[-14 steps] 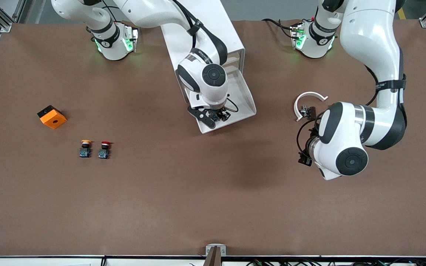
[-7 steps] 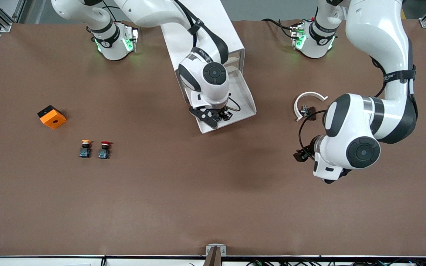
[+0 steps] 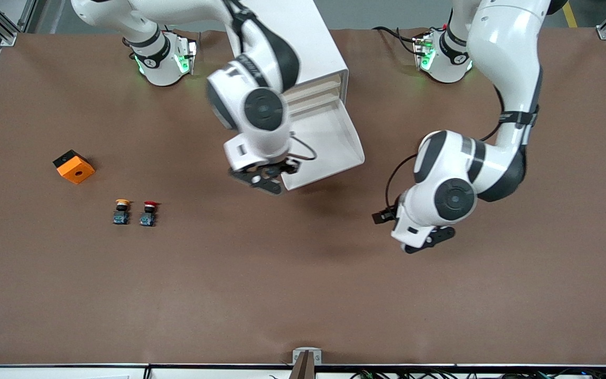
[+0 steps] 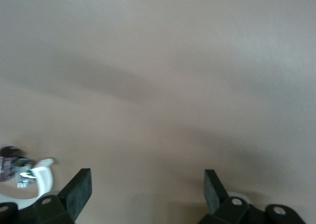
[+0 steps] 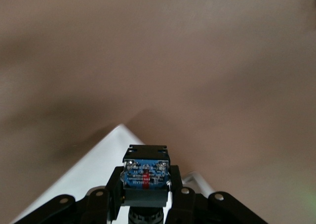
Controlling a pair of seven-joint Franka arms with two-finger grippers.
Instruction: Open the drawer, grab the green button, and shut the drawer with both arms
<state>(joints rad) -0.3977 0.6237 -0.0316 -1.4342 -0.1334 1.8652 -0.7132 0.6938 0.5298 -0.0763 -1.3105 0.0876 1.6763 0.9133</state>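
Observation:
The white cabinet stands between the arm bases, with its lowest drawer pulled out; the part of its tray that shows is bare. My right gripper is over the drawer's front corner at the right arm's end. It is shut on the button, whose blue base and black body show in the right wrist view; its cap is hidden. The drawer's white corner lies under it. My left gripper hangs open and empty over bare table toward the left arm's end; its fingers stand wide apart.
An orange block lies toward the right arm's end. An orange-capped button and a red-capped button stand side by side nearer the front camera. A white curved piece with small parts shows in the left wrist view.
My right gripper has risen out of the drawer with the button and shifted toward the right arm's end. My left arm has swung toward the table's middle, covering the white curved piece.

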